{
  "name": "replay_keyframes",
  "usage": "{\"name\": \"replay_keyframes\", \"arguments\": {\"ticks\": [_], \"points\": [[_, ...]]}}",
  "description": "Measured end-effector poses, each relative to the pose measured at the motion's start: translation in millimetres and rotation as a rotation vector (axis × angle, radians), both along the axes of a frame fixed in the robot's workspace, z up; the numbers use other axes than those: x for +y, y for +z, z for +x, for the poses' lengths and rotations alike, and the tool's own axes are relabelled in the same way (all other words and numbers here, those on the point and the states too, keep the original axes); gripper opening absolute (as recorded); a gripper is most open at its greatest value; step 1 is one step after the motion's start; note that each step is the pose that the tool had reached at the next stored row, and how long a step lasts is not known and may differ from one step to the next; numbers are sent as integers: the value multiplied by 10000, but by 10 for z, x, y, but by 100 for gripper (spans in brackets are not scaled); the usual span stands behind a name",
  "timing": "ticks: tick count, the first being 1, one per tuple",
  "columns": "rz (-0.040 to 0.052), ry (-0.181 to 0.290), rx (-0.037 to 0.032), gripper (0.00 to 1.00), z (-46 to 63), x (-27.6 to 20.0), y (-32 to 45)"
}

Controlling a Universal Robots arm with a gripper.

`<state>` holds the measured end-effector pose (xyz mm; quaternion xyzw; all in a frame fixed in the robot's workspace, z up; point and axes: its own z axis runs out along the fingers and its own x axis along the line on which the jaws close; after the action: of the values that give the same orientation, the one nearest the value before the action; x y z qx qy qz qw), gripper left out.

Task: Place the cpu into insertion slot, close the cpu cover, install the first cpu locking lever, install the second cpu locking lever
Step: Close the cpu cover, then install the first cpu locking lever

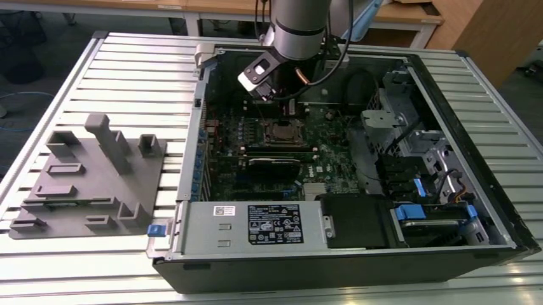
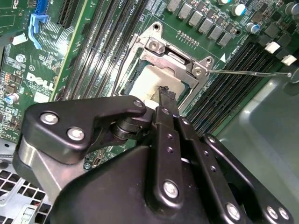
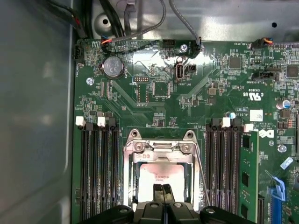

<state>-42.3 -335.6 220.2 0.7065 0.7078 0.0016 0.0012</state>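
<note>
The cpu [image 3: 161, 176], with a pale metal top, lies in the insertion slot [image 1: 268, 132] on the green board. The silver cpu cover [image 3: 161, 148] is folded down over it, and the chip shows through its square cut-out. My gripper [image 3: 162, 188] hovers just above the chip's middle, shut, with nothing between its fingers [image 2: 164, 95]. In the exterior view the gripper [image 1: 287, 109] hangs inside the open computer case above the socket. One thin wire locking lever [image 2: 247, 72] sticks out free beside the cover; it appears again as a slanted wire [image 3: 202, 175] in the first wrist view.
Long black memory slots [image 3: 98, 172] flank the socket on both sides, one holding a green memory stick [image 3: 247, 177]. The case's metal walls [image 1: 203, 82], drive cages [image 1: 407, 140] and power supply [image 1: 254, 223] ring the board. A grey fixture [image 1: 85, 171] sits on the slatted table.
</note>
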Motion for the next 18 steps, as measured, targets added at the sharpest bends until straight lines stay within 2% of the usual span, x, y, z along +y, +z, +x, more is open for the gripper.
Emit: {"name": "replay_keyframes", "arguments": {"ticks": [9, 18], "points": [[-3, -1, 2, 10, 6, -1, -10], [-3, -1, 1, 10, 6, -1, 13]]}}
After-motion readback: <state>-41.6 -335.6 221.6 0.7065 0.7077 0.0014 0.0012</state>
